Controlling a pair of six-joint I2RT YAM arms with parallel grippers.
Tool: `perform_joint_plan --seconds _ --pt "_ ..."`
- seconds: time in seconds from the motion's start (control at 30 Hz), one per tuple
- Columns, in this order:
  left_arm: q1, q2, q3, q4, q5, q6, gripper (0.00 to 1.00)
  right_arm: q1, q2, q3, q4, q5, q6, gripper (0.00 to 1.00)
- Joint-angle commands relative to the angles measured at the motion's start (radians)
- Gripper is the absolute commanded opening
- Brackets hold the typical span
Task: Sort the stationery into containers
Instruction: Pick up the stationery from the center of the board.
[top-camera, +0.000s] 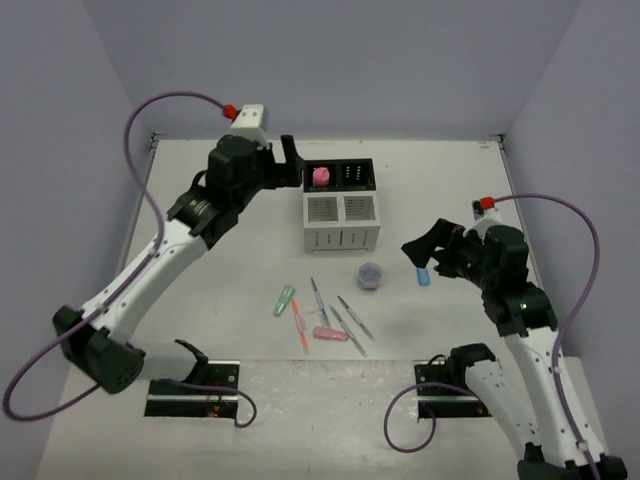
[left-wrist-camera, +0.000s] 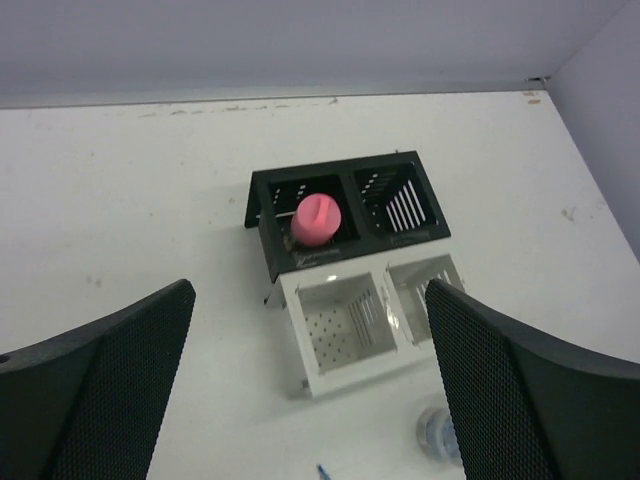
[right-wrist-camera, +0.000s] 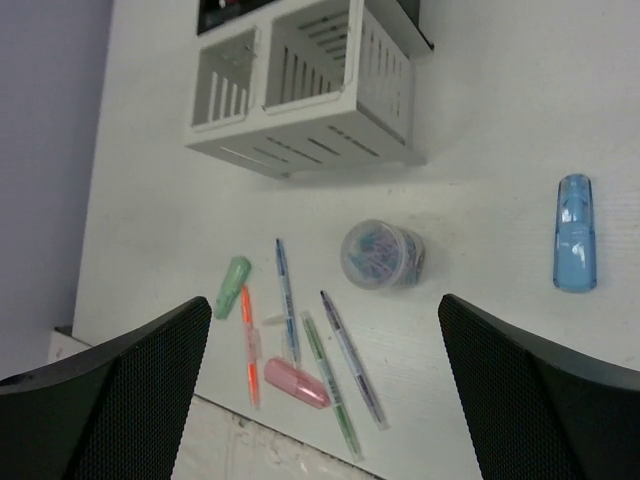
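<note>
The organizer (top-camera: 340, 238) stands at mid-table, black bins behind and white bins in front. A pink eraser (top-camera: 321, 178) sits in the left black bin and shows in the left wrist view (left-wrist-camera: 317, 220). My left gripper (top-camera: 290, 160) hovers open and empty to the left of the organizer (left-wrist-camera: 296, 335). My right gripper (top-camera: 425, 248) is open and empty, above a blue marker (top-camera: 423, 275) (right-wrist-camera: 575, 233). The clear round tub of small coloured things lies in front of the organizer. A green marker (right-wrist-camera: 232, 272), orange pen (right-wrist-camera: 248, 345), blue pen (right-wrist-camera: 287, 300), pink marker (right-wrist-camera: 296, 384), green pen and grey pen (right-wrist-camera: 352, 360) lie near the front edge.
The other three bins look empty. Grey walls close the table at the back and both sides. The arm bases (top-camera: 190, 385) stand at the near edge.
</note>
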Motion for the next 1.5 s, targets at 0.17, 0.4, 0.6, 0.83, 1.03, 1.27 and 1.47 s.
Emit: perform_joint_plan --seconds 0.17,0.4,0.6,0.83,1.03,1.27,1.47 --pt "0.005 -0.409 -0.324 -0.168 -0.129 -0.066 1.00 0.357 0.376 0.078 0.025 0.420 0.012 0.99" --pt "0.005 -0.582 -0.459 -0.227 -0.220 0.021 1.00 0.430 0.604 0.136 0.032 0.522 0.009 0.99" --pt "0.005 -0.653 -0.528 -0.261 -0.251 -0.001 1.00 0.507 0.754 0.205 0.044 0.550 0.033 0.99" --pt "0.005 -0.712 -0.564 -0.312 -0.310 -0.016 1.00 0.536 0.854 0.198 0.102 0.583 0.061 0.95" --pt "0.005 -0.770 -0.587 -0.276 -0.275 0.001 1.00 0.543 0.924 0.192 0.125 0.580 0.072 0.84" --pt "0.005 -0.744 -0.589 -0.269 -0.256 0.008 1.00 0.558 0.936 0.169 0.087 0.614 0.099 0.81" --pt "0.005 -0.735 -0.590 -0.264 -0.239 0.015 1.00 0.564 0.905 0.128 0.102 0.617 0.104 0.61"
